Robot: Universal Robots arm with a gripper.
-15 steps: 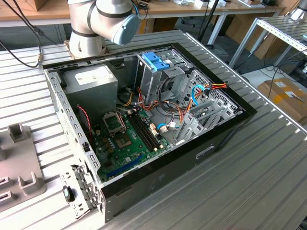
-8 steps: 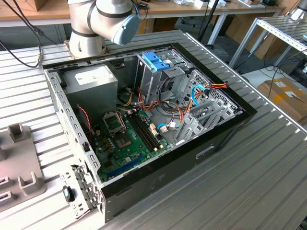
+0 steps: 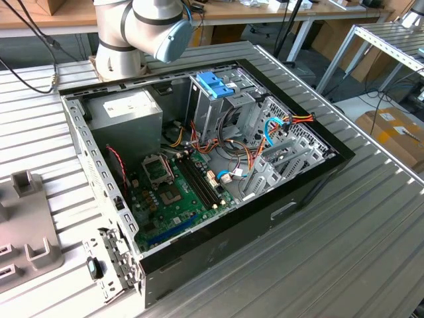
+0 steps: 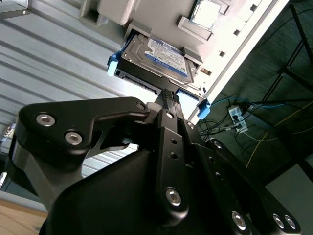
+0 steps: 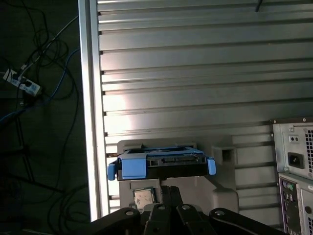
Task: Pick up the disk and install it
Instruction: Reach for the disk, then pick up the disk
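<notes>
Ribbed aluminium table [image 5: 195, 73] carries a grey holder block [image 5: 222, 191] close to its edge. On this block stands the disk [image 5: 164, 164], upright and directly ahead of the gripper [image 4: 168, 98], whose black linkage is in the foreground in both wrist views. The gripper tip is at the disk's near edge; contact cannot be confirmed, nor can the gripper opening be determined.

The disk has a silver-grey body, a blue-and-white label on its broad face and light-blue carrier rails along both sides.

A processor chip [image 5: 143, 197] sits in the same block, just beside the disk. The computer case [image 5: 293, 166] stands apart from the block. In the exterior view it lies open, its motherboard [image 3: 169, 192] exposed, near the arm [image 3: 142, 26]. A power strip [image 5: 19, 83] lies on the floor beyond the table edge.
</notes>
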